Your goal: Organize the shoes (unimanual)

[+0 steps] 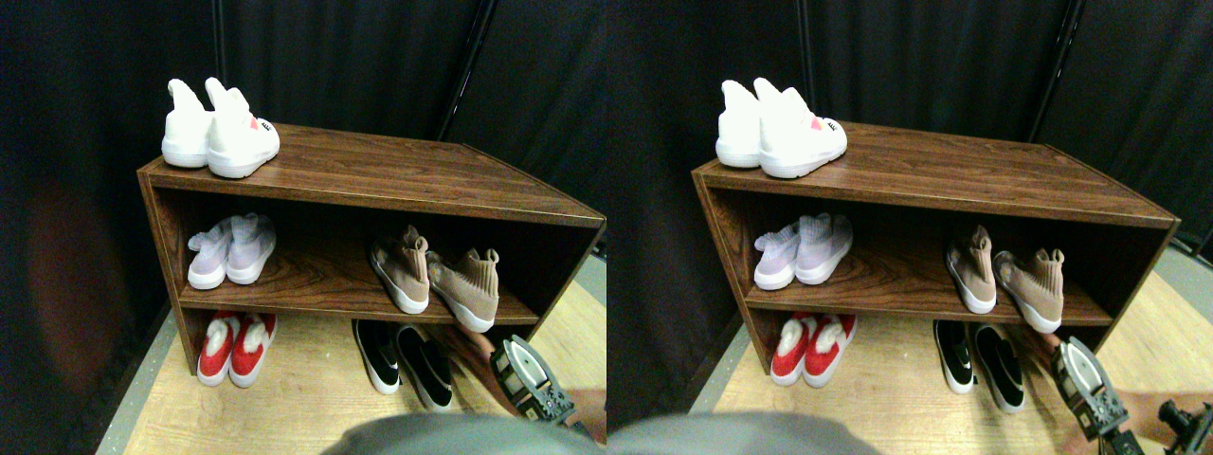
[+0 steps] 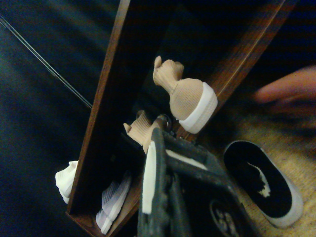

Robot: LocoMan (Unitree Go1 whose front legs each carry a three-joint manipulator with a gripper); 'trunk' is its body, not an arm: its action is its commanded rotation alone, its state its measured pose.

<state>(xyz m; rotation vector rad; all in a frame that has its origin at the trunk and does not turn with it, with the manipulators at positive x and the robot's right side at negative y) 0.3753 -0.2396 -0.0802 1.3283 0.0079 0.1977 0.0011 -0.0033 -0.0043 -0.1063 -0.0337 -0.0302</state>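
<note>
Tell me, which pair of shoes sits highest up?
The white high-top pair, standing on the very top board of the brown wooden shelf. Every other pair sits lower, on the middle shelf or down on the floor.

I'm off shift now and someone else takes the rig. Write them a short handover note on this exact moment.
Right gripper: low before the shelf unit, holding nothing visible; jaw state unclear.
Shoes: white pair on top; lavender pair and tan pair on the middle shelf; red pair and black pair on the floor level.
Done: four pairs sit side by side.
Left: the outer tan shoe sits askew, its toe over the shelf edge; probably straighten it.
</note>
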